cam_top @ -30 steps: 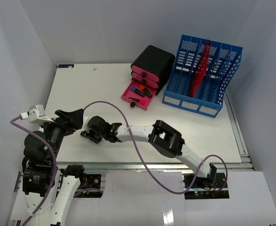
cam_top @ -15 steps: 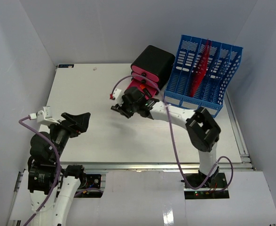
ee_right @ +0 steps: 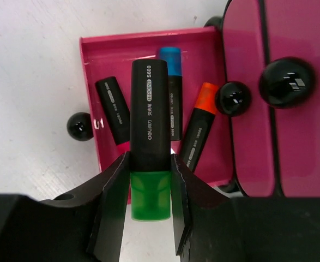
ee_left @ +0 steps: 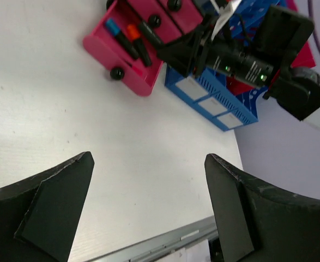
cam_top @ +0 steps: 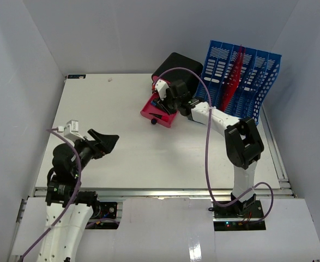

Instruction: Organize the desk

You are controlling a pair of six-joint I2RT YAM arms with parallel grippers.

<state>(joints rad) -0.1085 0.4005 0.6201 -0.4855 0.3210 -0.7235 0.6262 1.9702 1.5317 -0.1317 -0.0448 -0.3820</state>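
My right gripper point(ee_right: 150, 158) is shut on a black highlighter with a green cap point(ee_right: 149, 125) and holds it just above the open pink drawer point(ee_right: 149, 41). In that drawer lie a blue-capped marker point(ee_right: 170, 54), an orange-capped one point(ee_right: 206, 98) and a pink one point(ee_right: 112, 106). From above, the right gripper point(cam_top: 168, 98) reaches to the drawer point(cam_top: 149, 113) at the back of the white desk point(cam_top: 121, 103). My left gripper point(cam_top: 106, 141) hangs over the desk's front left, open point(ee_left: 149, 164), with nothing between its fingers.
The drawer belongs to a black drawer unit point(cam_top: 176, 68) with pink fronts and black knobs point(ee_right: 286, 82). To its right stands a blue file rack point(cam_top: 241, 82) holding a red folder point(cam_top: 233, 73). Grey walls enclose the desk; a metal rail point(cam_top: 149, 191) runs along its front.
The right arm swung from the desk's left middle, close to the left gripper, back and right to the open pink drawer. The left arm shifted slightly right and stayed open.
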